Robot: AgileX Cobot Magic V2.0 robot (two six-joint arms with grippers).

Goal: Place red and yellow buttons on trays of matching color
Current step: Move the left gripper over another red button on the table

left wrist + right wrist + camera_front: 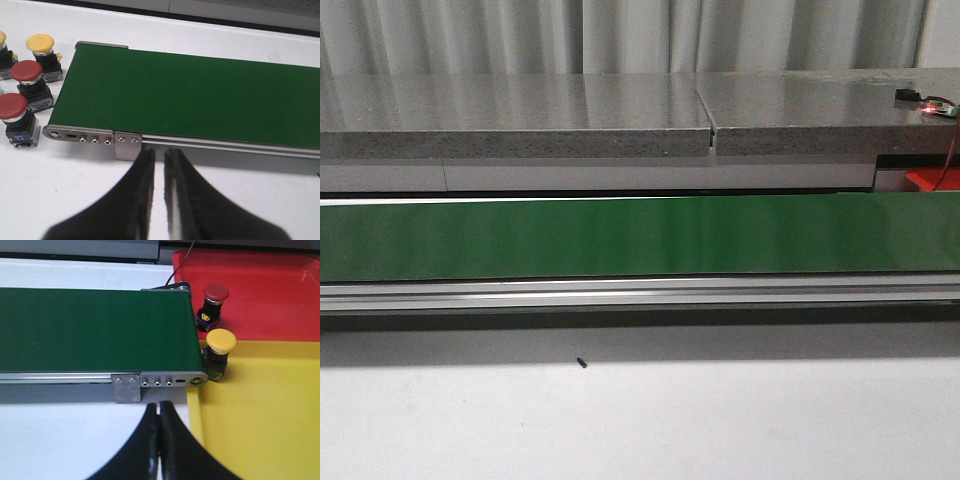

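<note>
The green belt (640, 237) is the largest item and runs side to side across the front view, with a grey stone shelf (520, 115) behind it and the white table (640, 420) in front. This view shows no buttons and no grippers; only a red corner (932, 180) appears at far right behind the belt.

The right wrist view shows the belt's right-hand end. A red tray (270, 295) and a yellow tray (260, 410) lie side by side there, touching along one edge. A red button (212, 305) stands on the red tray just beside the belt end, its long axis tilted, cap uppermost. A yellow button (218, 354) stands at the yellow tray's edge, touching or nearly touching the belt's end bracket, roughly upright, cap up.

The left wrist view shows the opposite belt end. Beside it on the table stand four buttons, all upright with caps up: two red ones (29, 85) (16, 119), a yellow one (42, 55), and a second yellow one (3, 52) cut by the frame edge.

The left gripper (159, 165) hovers over the table in front of the belt, fingers slightly apart, holding nothing. The right gripper (160, 415) has its fingers together, empty, near the yellow tray's edge.
</note>
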